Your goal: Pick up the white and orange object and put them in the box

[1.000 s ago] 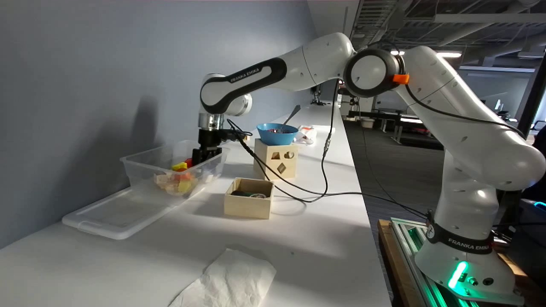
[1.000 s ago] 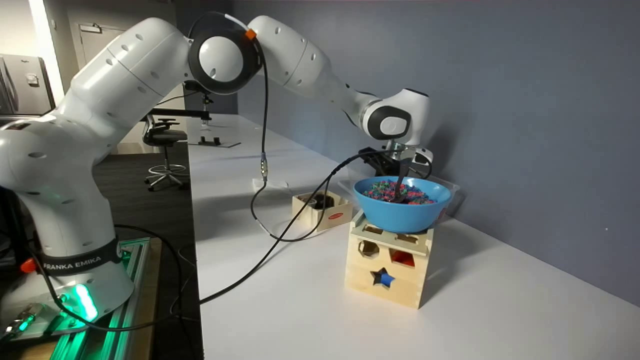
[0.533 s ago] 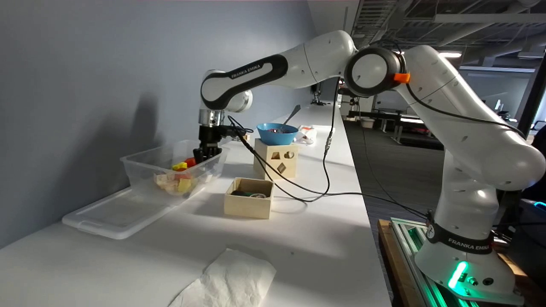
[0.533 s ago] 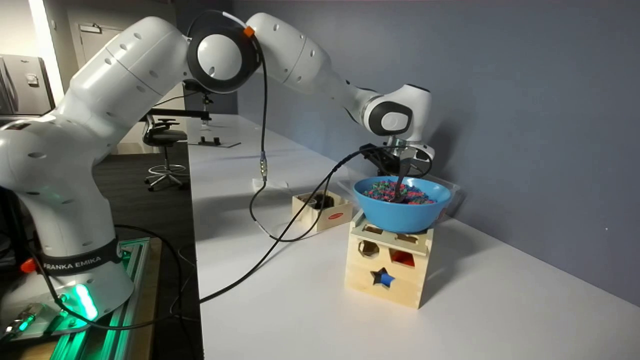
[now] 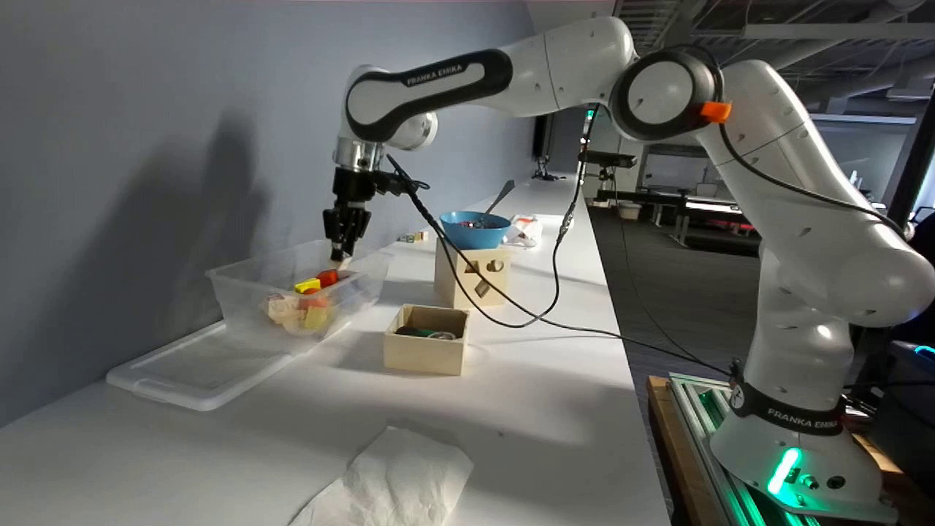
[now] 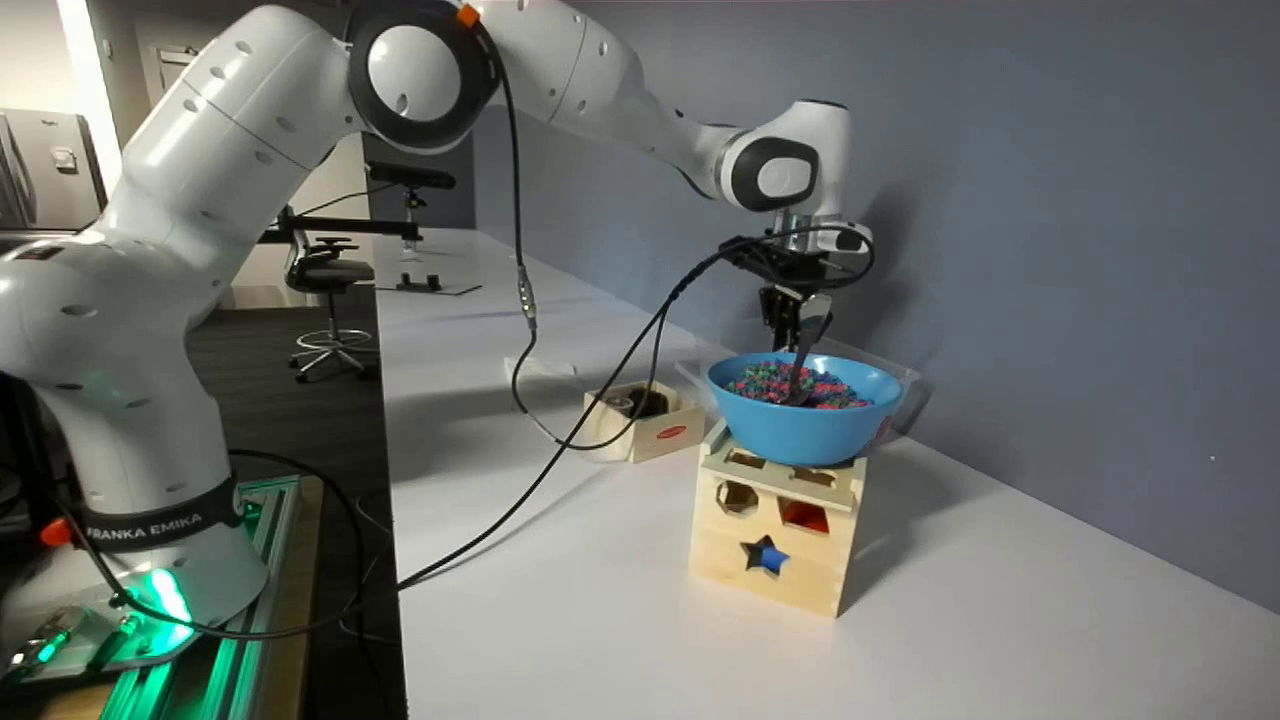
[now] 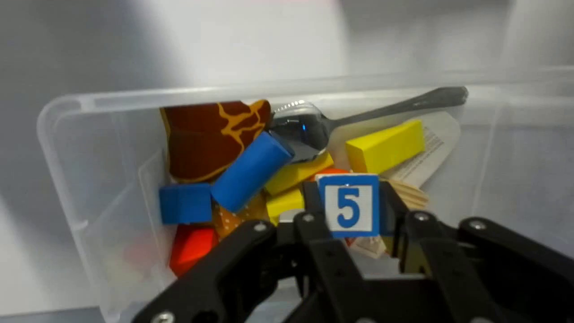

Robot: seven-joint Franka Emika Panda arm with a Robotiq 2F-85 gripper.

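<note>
My gripper is shut on a white-and-blue block, its face marked with a blue 5. In an exterior view the gripper hangs upright around rim height over the clear bin, a pale bit of the block showing below its fingers. Behind the block in the wrist view peeks an orange object, mostly hidden. The small tan box stands on the table beside the bin, with dark things inside; it also shows in an exterior view as the box.
The clear bin holds a spoon, a blue cylinder, yellow blocks and a red block. Its lid lies beside it. A blue bowl tops a wooden shape carton. A cable droops from the arm.
My gripper has risen from down among the things in the clear bin. A block now shows between its fingers. The tan box and the bin have stayed put.
</note>
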